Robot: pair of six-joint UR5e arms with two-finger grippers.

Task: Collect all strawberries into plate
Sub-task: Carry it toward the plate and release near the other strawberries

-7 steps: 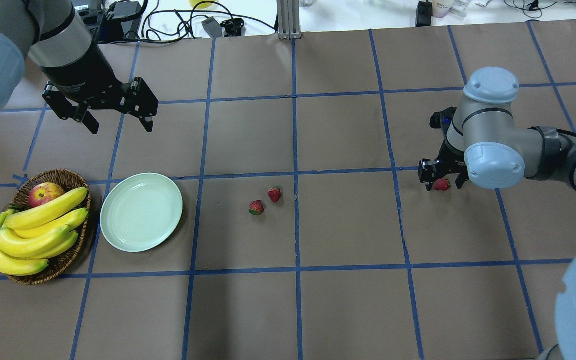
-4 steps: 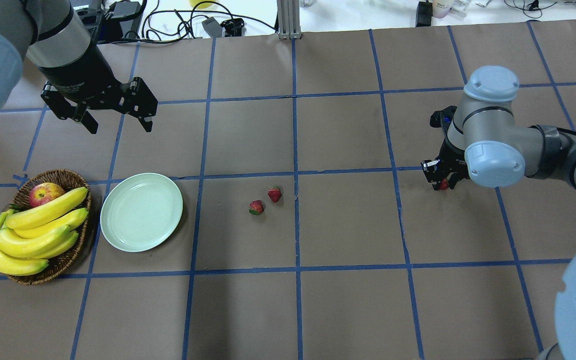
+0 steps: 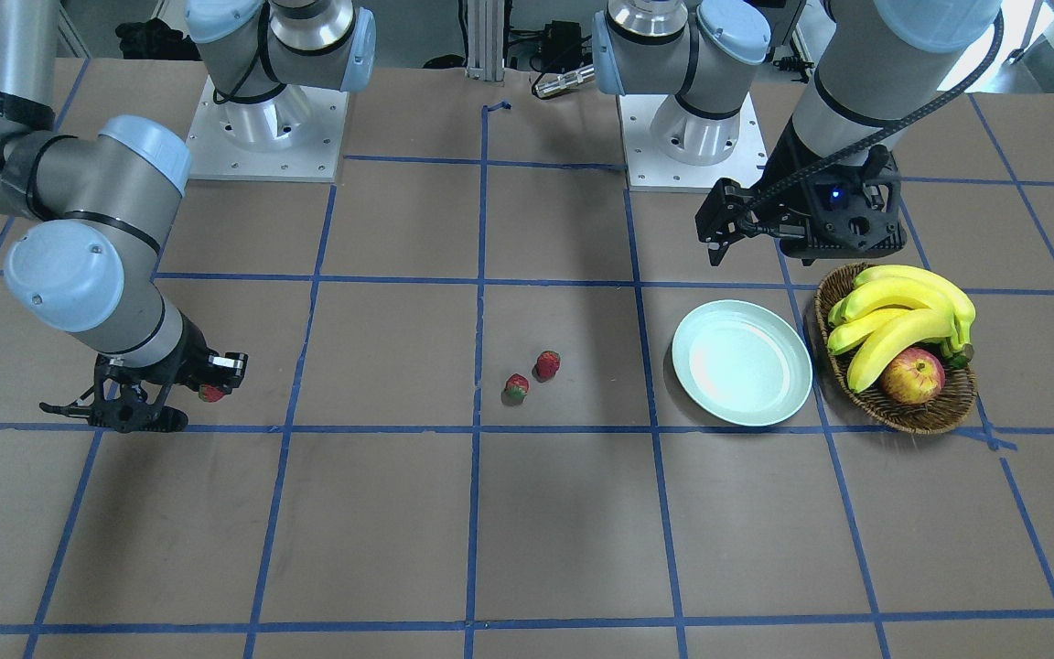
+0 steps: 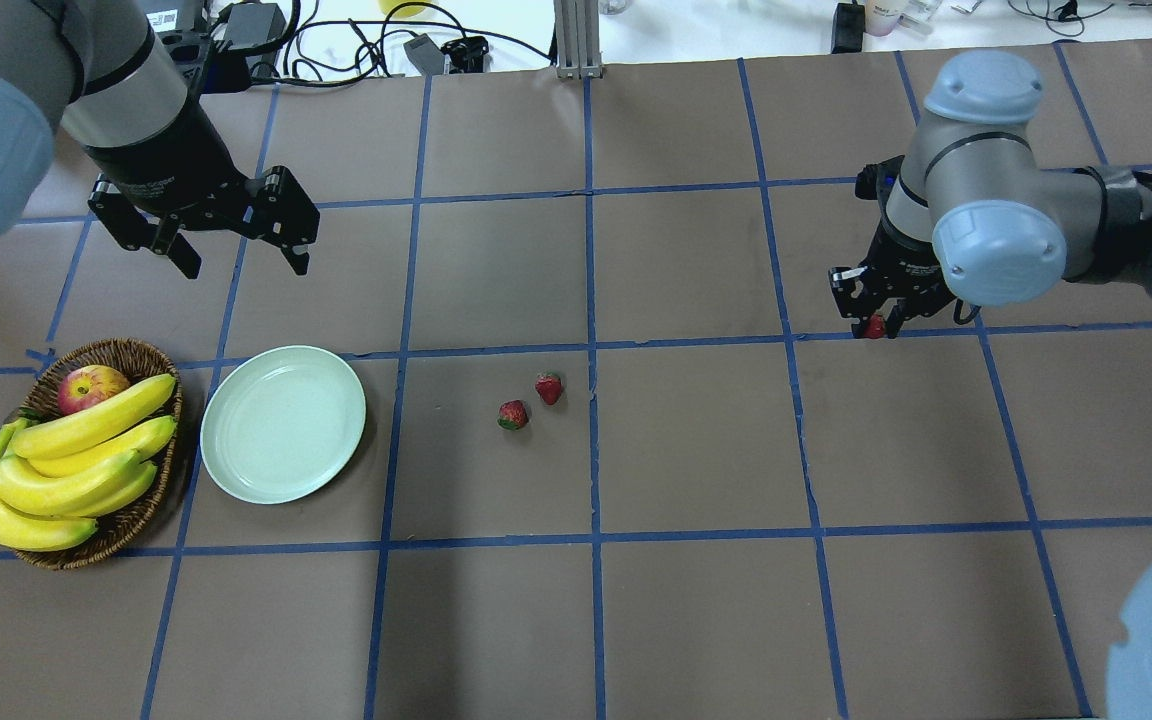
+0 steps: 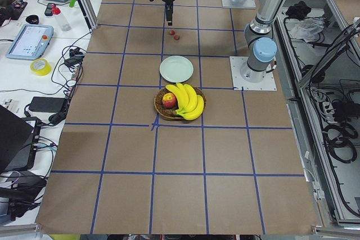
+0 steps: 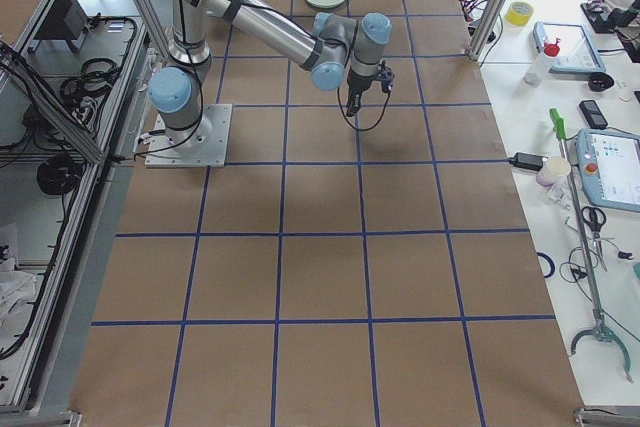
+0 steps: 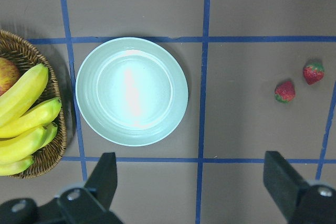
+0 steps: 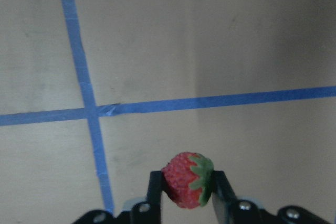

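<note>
Overhead exterior view, read left to right. At the desk's (image 4: 696, 450) nine o'clock edge sits a wicker basket (image 4: 126, 350) of bananas (image 4: 66, 460) with an apple (image 4: 91, 388). Just beside it, at its three o'clock, lies the pale plate (image 4: 283, 423), with nothing on it. At the plate's eleven o'clock hovers the left tool (image 4: 246, 262), spread wide and carrying nothing. Two strawberries (image 4: 512, 414) lie close together on the desk at the plate's three o'clock, well apart from it. Far off at their two o'clock hangs the right tool (image 4: 873, 322), pinched narrow on the third strawberry (image 8: 188, 179), which appears lifted clear of the desk. The wrist view shows its fingers (image 8: 155, 192) clamped on the berry's leafy top and tip. These berries look light, small and tapered, so they may roll or squirt loose. Gripping across the fat middle, below the leafy top, seems safest.
</note>
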